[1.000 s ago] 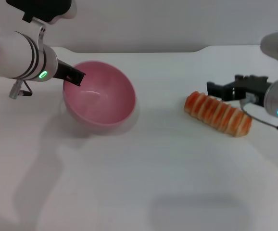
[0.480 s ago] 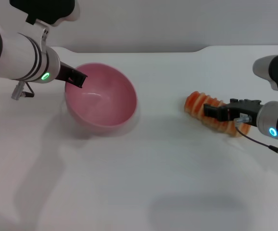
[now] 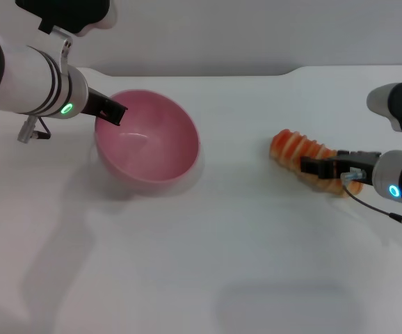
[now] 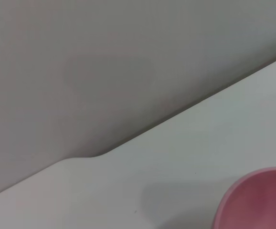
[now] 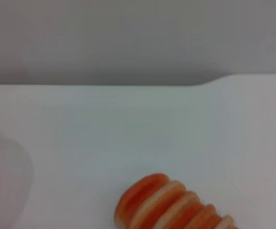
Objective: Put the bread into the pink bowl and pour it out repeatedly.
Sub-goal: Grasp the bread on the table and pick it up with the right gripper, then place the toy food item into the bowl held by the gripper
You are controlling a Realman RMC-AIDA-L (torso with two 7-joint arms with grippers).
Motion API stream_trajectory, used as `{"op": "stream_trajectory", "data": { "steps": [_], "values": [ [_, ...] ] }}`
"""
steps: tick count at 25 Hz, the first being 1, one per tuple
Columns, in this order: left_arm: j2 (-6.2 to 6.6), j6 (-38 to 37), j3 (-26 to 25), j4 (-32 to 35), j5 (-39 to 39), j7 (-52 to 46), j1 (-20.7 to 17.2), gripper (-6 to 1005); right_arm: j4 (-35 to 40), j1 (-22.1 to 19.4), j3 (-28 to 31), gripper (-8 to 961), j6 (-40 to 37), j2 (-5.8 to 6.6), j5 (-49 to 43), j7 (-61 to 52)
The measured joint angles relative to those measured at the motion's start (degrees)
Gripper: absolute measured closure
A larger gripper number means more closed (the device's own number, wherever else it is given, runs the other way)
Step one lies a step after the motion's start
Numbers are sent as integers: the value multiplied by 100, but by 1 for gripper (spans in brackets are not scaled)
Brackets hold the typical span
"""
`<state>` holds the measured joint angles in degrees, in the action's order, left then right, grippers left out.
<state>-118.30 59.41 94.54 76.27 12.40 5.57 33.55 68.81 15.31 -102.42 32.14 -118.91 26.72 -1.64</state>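
Note:
The pink bowl (image 3: pixel 149 142) sits left of the middle of the white table, tilted so that its opening faces right and toward me. My left gripper (image 3: pixel 110 111) is shut on its far left rim. A piece of the bowl's rim also shows in the left wrist view (image 4: pixel 260 200). The bread (image 3: pixel 291 146), a ridged orange-brown loaf, lies on the table at the right. My right gripper (image 3: pixel 314 167) is low over the loaf's right half and covers part of it. The loaf's far left end shows in the right wrist view (image 5: pixel 162 202).
The white table (image 3: pixel 222 243) ends at a back edge with a step (image 3: pixel 291 69) against a grey wall. Bare table lies between the bowl and the bread and along the front.
My right gripper has come down and toward me from behind the bread onto its right half. The bowl and my left gripper have shifted very slightly right. The bread has not moved.

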Motion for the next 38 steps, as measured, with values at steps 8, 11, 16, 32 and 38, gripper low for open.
{"op": "stream_trajectory", "data": {
  "steps": [8, 11, 16, 32, 38],
  "values": [
    [0, 8, 0, 3, 0, 1, 5, 952, -738, 583, 14, 236, 257, 27, -4, -28],
    [0, 16, 0, 12, 1, 1, 7, 952, -720, 581, 0, 295, 292, 25, -6, 24],
    [7, 17, -11, 26, 121, 27, 20, 952, -296, 407, -110, 357, 532, 18, -43, 49],
    [23, 45, -39, 171, 746, 144, 96, 952, 2462, -212, 137, 430, 1311, -19, -755, 143],
    [-3, 68, 7, 192, 787, 149, 252, 952, 3043, -97, -136, 476, 1407, -9, -696, 126]
  ]
}}
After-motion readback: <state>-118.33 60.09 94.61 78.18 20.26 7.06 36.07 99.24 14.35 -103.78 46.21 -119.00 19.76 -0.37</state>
